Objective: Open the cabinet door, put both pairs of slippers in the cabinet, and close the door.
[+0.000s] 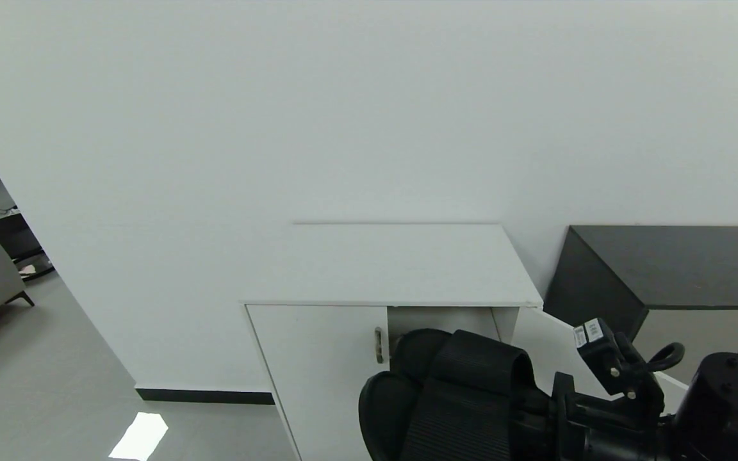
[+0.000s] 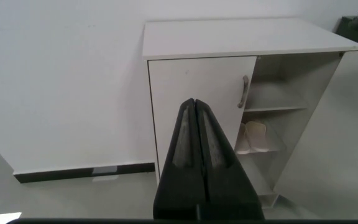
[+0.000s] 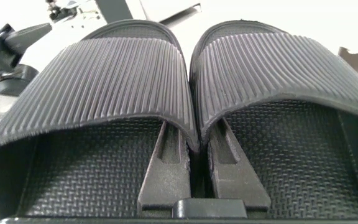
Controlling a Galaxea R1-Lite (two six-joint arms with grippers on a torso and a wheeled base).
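The right gripper (image 3: 196,130) pinches the black slippers (image 3: 123,87) together near the open cabinet (image 1: 401,262), where pale slippers (image 2: 254,137) sit. The left gripper (image 2: 195,106) is pressed together.

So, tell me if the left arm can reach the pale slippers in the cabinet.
Probably yes: the right door stands open, the pale slippers lie exposed, and the shut, empty left gripper faces them.

Held slippers (image 1: 465,390) before cabinet (image 1: 394,266), second pair (image 2: 255,137) inside

Soft, even indoor light on the white wall (image 1: 279,128), a bright patch (image 1: 141,436) glaring on the grey floor (image 1: 36,384), faint shade inside the open cabinet (image 1: 401,262)
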